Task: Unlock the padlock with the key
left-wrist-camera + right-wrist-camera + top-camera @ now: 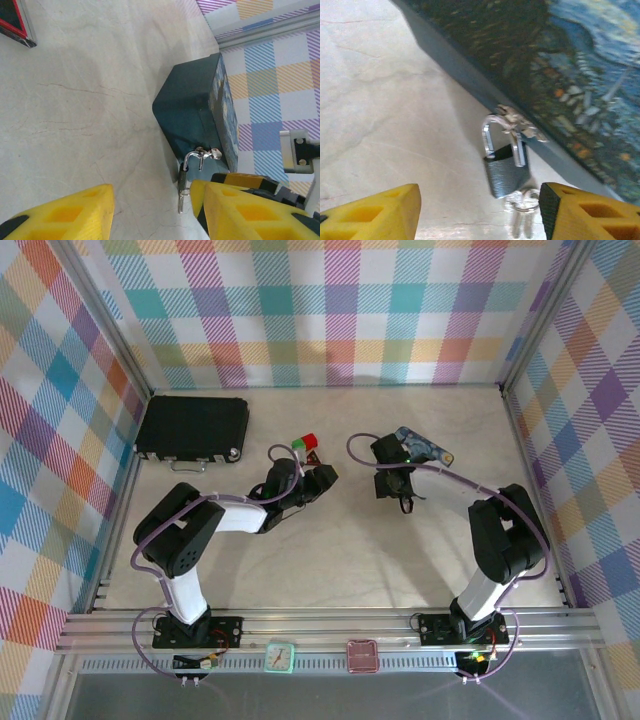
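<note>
padlock hangs on clasp of blue tin, key poking out underneath | right gripper jaws apart either side of key, not pinching, prob placed to twist it | left gripper open, empty

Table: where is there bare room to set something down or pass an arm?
Widest bare patch: the table's near middle, between the two arm bases. Another strip runs along the back wall, from the black case to the blue tin. Crowded: around the padlock on the tin's edge, with the left gripper and right gripper near it.
</note>
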Action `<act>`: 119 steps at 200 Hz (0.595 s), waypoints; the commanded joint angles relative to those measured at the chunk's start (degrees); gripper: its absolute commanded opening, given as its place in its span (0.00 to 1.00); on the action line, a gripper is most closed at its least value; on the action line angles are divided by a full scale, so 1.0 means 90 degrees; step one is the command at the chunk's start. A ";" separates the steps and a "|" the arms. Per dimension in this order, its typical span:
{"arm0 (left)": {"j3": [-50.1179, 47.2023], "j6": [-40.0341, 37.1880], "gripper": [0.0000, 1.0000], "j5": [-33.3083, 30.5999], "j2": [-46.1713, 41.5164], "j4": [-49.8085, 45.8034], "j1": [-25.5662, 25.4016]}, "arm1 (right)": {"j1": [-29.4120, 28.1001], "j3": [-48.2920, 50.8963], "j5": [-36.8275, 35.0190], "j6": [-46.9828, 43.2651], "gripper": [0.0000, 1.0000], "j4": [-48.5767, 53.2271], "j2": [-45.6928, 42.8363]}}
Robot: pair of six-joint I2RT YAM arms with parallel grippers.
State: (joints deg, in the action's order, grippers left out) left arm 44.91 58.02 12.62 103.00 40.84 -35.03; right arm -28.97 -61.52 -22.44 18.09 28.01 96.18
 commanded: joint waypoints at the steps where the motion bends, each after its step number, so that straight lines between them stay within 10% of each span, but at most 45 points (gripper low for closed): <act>1: -0.0068 -0.0031 0.50 0.0144 -0.0157 0.0267 0.0111 | -0.0063 0.0279 0.0408 -0.0030 0.60 -0.0273 0.0102; 119: 0.0020 0.0169 0.50 0.0270 0.0091 0.0667 0.0190 | -0.0072 -0.0606 -0.0978 0.0185 0.56 0.0443 0.1077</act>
State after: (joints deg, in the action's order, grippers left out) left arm 44.91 58.48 13.32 103.02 42.63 -33.98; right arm -29.28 -65.36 -28.03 17.78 29.52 103.04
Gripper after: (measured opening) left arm 0.502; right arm 0.561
